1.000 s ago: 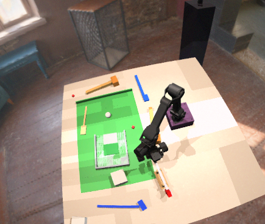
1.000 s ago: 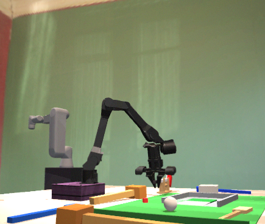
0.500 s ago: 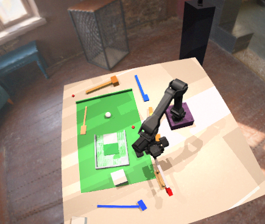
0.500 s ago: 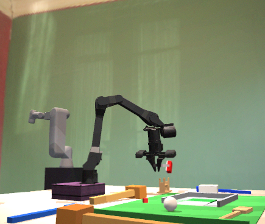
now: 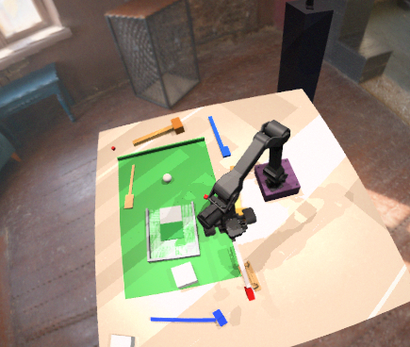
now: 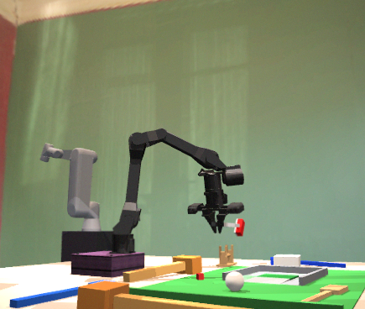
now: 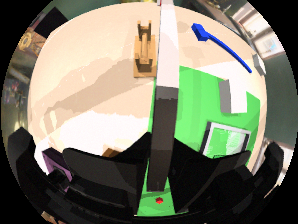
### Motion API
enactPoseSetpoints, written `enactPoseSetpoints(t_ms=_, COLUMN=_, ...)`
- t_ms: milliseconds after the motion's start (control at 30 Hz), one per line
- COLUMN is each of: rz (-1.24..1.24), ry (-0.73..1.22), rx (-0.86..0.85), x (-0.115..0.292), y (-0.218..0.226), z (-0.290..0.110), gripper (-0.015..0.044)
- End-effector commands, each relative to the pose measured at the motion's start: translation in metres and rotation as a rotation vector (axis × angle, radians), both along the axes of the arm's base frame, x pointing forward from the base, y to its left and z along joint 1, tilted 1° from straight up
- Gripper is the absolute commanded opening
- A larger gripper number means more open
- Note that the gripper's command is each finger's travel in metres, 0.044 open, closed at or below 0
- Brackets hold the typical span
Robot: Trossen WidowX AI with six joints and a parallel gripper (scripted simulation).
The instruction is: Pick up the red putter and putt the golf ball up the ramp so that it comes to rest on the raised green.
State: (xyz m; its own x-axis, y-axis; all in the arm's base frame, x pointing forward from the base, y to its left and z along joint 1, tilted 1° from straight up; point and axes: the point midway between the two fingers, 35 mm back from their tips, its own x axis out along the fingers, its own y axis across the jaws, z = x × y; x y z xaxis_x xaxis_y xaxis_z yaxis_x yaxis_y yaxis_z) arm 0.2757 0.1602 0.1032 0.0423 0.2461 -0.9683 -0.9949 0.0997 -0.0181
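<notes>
My gripper [image 5: 233, 233] [image 6: 217, 231] [image 7: 156, 136] is shut on the dark grip of the red putter, above the table. The putter's white shaft [image 5: 240, 258] [image 7: 168, 55] points away from the arm, and its red head [image 5: 250, 293] [image 6: 239, 227] hangs in the air. The wooden stand [image 5: 252, 275] [image 6: 226, 258] [image 7: 145, 51] is below it, apart from it. The white golf ball [image 5: 167, 178] [image 6: 234, 281] rests on the green mat [image 5: 139, 280] [image 6: 178, 288]. A grey-walled frame [image 5: 197, 233] [image 6: 313, 275] [image 7: 206, 137] surrounds a whitish surface and a green square; which part is raised is unclear.
A small red cube [image 5: 205, 196] [image 6: 200, 276] [image 7: 159, 200] lies near the arm. A white block [image 5: 184, 274] [image 6: 287, 260] is beside the frame. A wooden mallet [image 5: 129, 202] lies on the mat. Blue mallets [image 5: 220, 318] [image 5: 226, 151] and an orange mallet [image 5: 177, 125] lie around it.
</notes>
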Motion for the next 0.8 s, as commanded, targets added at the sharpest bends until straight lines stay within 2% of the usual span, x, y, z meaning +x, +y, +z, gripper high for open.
enactPoseSetpoints(t_ms=0, rz=-0.098, ry=0.000, rx=-0.004, x=0.013, y=-0.022, z=0.003, gripper=0.0000)
enactPoseSetpoints(t_ms=767, rz=-0.592, ry=0.030, rx=-0.045, x=0.051, y=-0.151, z=0.008, gripper=0.0000)
